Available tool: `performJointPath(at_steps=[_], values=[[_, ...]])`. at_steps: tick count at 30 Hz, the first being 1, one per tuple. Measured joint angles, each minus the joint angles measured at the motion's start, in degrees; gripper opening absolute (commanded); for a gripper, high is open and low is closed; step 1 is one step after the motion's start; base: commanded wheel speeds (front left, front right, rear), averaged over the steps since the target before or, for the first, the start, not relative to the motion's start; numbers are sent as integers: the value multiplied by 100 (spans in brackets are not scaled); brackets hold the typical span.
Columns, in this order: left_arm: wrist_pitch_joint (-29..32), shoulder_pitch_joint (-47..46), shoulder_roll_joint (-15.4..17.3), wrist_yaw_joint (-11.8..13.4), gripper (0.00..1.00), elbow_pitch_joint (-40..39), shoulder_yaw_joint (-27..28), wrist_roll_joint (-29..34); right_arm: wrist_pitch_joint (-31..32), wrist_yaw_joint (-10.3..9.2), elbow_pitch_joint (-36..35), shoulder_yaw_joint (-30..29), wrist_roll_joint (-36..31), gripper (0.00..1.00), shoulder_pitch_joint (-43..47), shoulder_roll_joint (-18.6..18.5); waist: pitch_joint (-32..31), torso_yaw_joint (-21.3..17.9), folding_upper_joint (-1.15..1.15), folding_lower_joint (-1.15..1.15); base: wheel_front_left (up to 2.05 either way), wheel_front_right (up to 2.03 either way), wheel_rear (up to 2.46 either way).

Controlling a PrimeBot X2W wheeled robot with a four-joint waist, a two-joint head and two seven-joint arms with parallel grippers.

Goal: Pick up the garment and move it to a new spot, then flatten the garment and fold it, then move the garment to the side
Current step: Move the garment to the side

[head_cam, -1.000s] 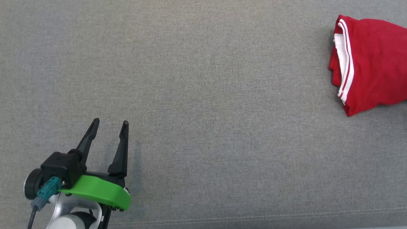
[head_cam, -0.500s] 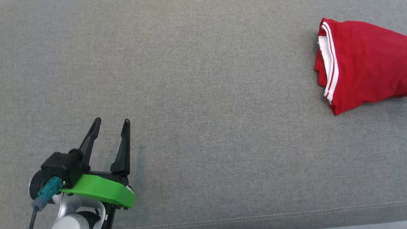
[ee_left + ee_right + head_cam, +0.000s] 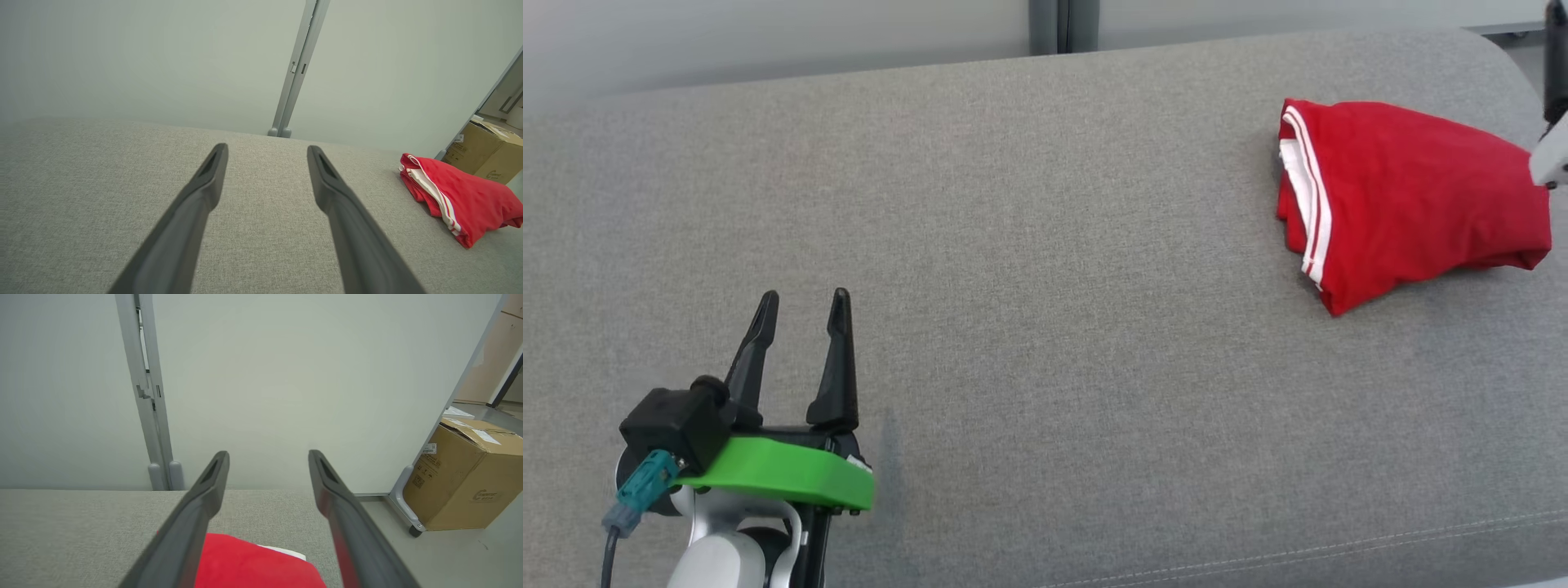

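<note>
- Right now, your left gripper (image 3: 804, 296) sits at the lower left of the head view, well above the grey upholstered surface (image 3: 1045, 269). Its two dark fingers are spread apart and there is nothing between them.
- In its own wrist view you see bare grey fabric in the gap, so you can treat that pincer as released and empty.
- The garment (image 3: 1405, 192) is red with white stripes along one edge. It lies folded in a compact bundle on the surface, at the upper right of the head view near the rounded right end.
- It is well apart from the left gripper, with open grey fabric between the two.
- In the right wrist view your right gripper (image 3: 268, 455) also stands released, with its fingers wide and pointing toward the pale partition wall (image 3: 286, 375).
- You can see red cloth low in that view, between and beneath the finger bases. The fingers are not closed on it, and you cannot tell from here whether they touch it.
- A grey post (image 3: 143, 388) joins the partition panels behind the surface.
- A cardboard box (image 3: 470, 477) stands on the floor past the right end of the surface, just beside the partition's wheeled foot.
</note>
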Motion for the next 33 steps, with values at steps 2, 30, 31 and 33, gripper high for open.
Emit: performJointPath(at_steps=[2,30,31,33], values=[[-71,-1,-21,1,100,112,43,-37,-4,41,-79,66,-31,100,7,101,-125,-27,0,0,0,0,0],[-504,359,-164,1,100,1099,276,41,-31,-478,-2196,-380,-191,100,2330,1162,-1295,71,0,0,0,0,0],[-504,360,-165,1,100,1114,285,56,-32,-482,-2282,-409,-220,100,2436,1167,-1301,70,0,0,0,0,0],[-512,377,-167,2,100,1135,300,86,-31,-520,-2441,-443,-280,100,2668,1198,-1313,70,0,0,0,0,0]])
